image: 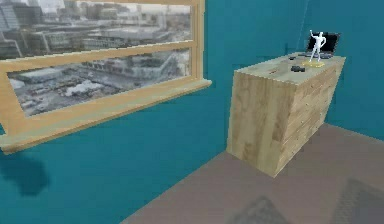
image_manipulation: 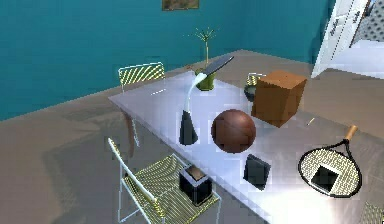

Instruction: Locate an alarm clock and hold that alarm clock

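Alarm clock: I cannot say for sure which thing it is; a small dark upright block (image_manipulation: 258,171), too small to name, stands on the tabletop (image_manipulation: 150,100) near its front edge.
Gripper: I cannot tell whether it is released or grasping anything.
Ball: brown ball (image_manipulation: 233,131), just beyond the block.
Racket: racket (image_manipulation: 333,170) lying flat at the arm side view's right.
Lamp: lamp (image_manipulation: 190,112) with a dark base and white neck, left of the ball.
Wooden box: wooden box (image_manipulation: 278,97) behind the ball, with a potted plant (image_manipulation: 204,62) farther back.
Chairs: the near wire chair (image_manipulation: 150,185) carries a dark boxy thing (image_manipulation: 194,185); a second chair (image_manipulation: 141,74) stands at the far side.
Forward view: a wooden dresser (image: 285,110) bears a white figurine (image: 317,45); a window (image: 100,50) is at the left.
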Controlling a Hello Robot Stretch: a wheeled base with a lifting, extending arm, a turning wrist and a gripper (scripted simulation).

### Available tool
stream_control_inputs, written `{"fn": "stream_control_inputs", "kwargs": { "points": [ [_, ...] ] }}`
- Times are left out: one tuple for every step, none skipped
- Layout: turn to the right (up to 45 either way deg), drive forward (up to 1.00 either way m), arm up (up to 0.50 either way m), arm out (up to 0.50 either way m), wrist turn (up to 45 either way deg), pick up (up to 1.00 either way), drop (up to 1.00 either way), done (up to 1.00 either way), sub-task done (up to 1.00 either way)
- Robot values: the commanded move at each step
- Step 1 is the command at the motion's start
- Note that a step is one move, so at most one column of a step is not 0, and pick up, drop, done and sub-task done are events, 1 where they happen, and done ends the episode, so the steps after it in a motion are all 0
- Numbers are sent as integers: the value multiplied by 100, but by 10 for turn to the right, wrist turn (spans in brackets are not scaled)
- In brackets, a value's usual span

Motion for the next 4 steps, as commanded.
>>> {"fn": "stream_control_inputs", "kwargs": {
  "points": [
    [0, 0, 48, 0, 0, 0, 0, 0, 0],
    [0, 0, 0, 40, 0, 0, 0, 0, 0],
    [0, 0, 0, 0, 450, 0, 0, 0, 0],
    [0, 0, 0, 0, 450, 0, 0, 0, 0]
  ]
}}
